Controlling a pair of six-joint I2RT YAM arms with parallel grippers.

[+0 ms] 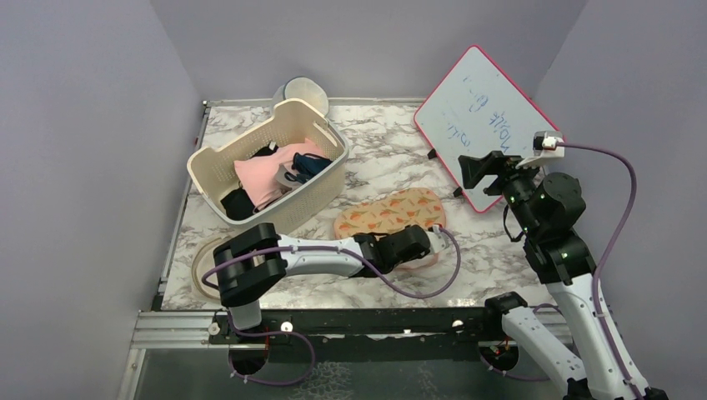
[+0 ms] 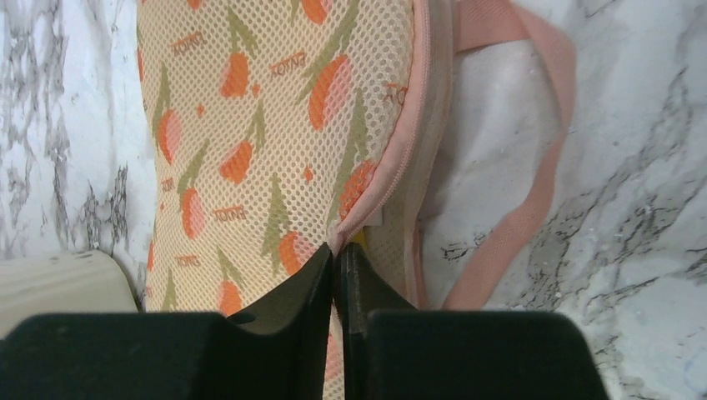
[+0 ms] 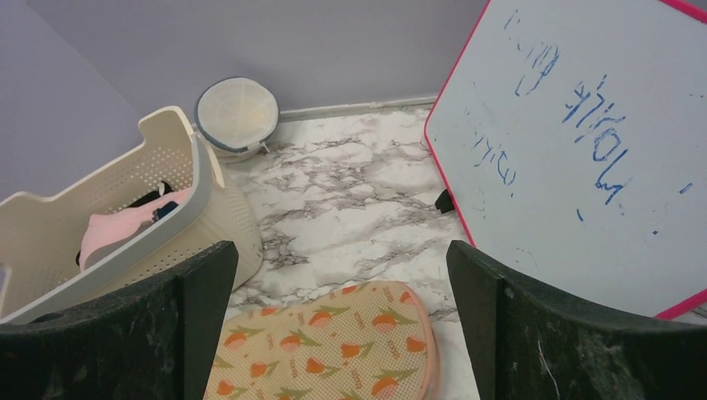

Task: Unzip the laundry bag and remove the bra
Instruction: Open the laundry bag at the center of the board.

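Barely started: left hand (image 2: pixel 338 250) pinched shut on the zip seam of the laundry bag (image 2: pixel 250 125), right hand (image 3: pixel 338 258) gaping wide above the bench (image 3: pixel 350 192), bra not yet out.

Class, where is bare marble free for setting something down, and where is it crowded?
Free: marble between basket and whiteboard, behind the bag; also right of the bag. Crowded: front left, where the left gripper pinches the bag by the basket.

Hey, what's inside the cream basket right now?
A pink garment, a dark blue one and black fabric lie in the basket; whatever lies beneath them is covered.
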